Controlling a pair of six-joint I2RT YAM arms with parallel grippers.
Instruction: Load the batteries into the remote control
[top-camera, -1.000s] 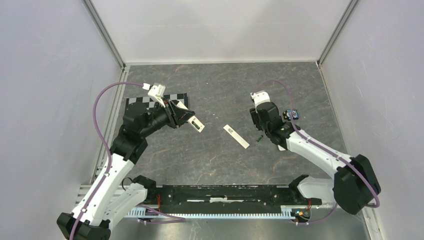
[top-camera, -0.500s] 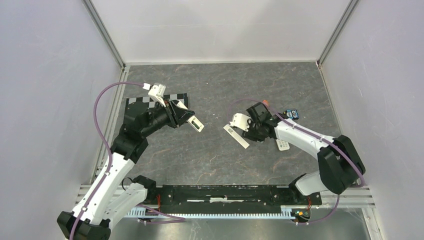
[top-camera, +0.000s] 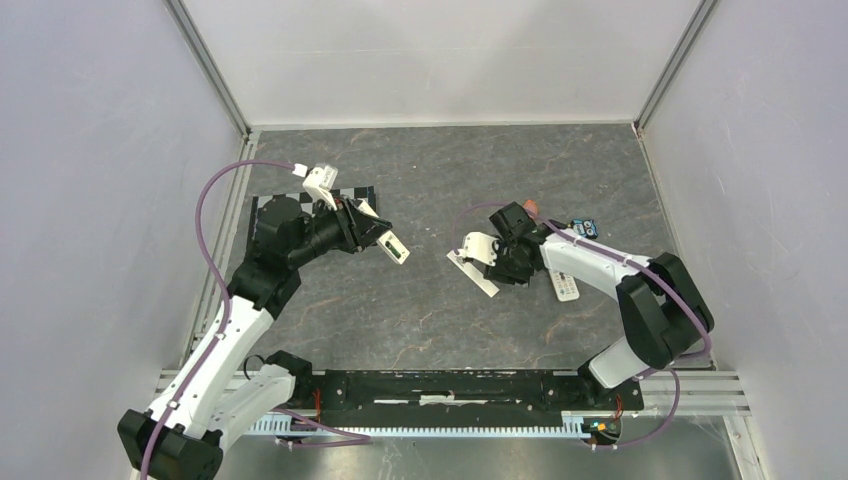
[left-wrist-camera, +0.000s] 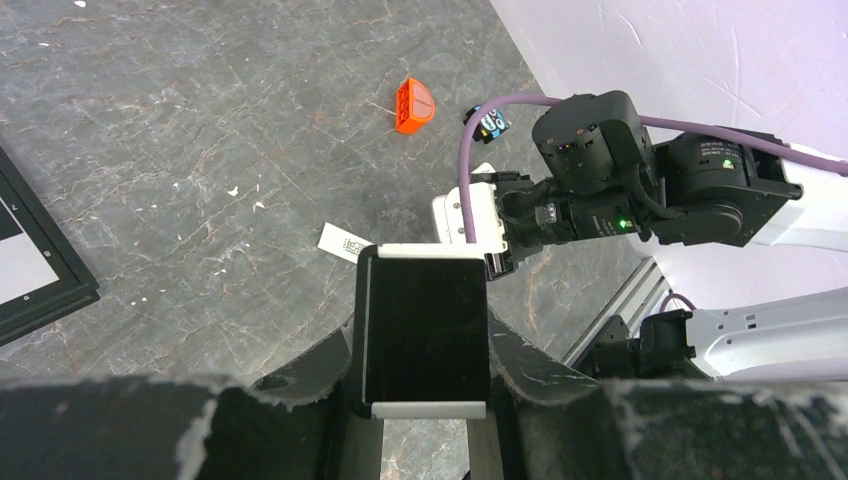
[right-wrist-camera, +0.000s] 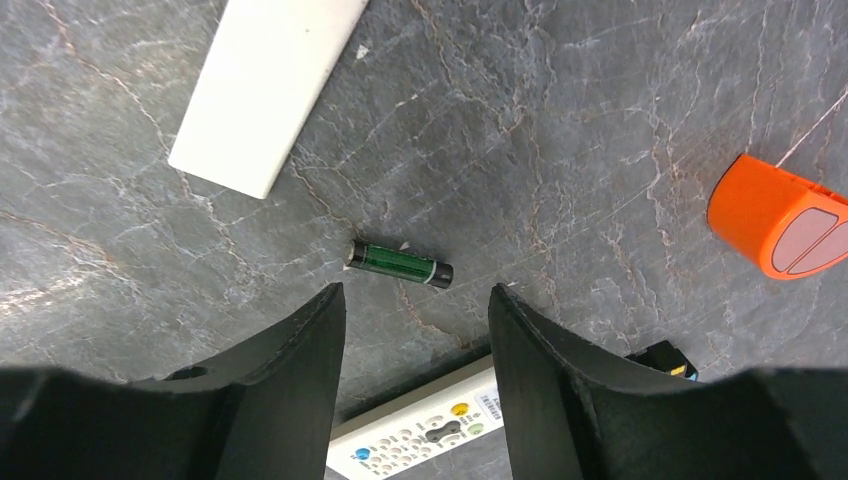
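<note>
remote (right-wrist-camera: 420, 435): on the table (top-camera: 420, 180), buttons up.
battery (right-wrist-camera: 400, 265): 2 in view, one in the held remote, one lying flat just left of the remote, nothing touching it.
right gripper (right-wrist-camera: 415, 300): open, 2 fingers spread over the battery, beside the remote.
left gripper (left-wrist-camera: 423, 345): closed on a second white remote with its battery compartment open, well left of the remote.
white strip (right-wrist-camera: 265, 90): left of the remote, past the battery.
orange piece (right-wrist-camera: 780, 215): behind the remote.

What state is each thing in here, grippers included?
Left gripper: shut on a second white remote.
Right gripper: open, over the battery.
Batteries: one flat on the table, ungripped, one in the held remote.
Remote: on the table, buttons up.
White strip: flat on the table.
</note>
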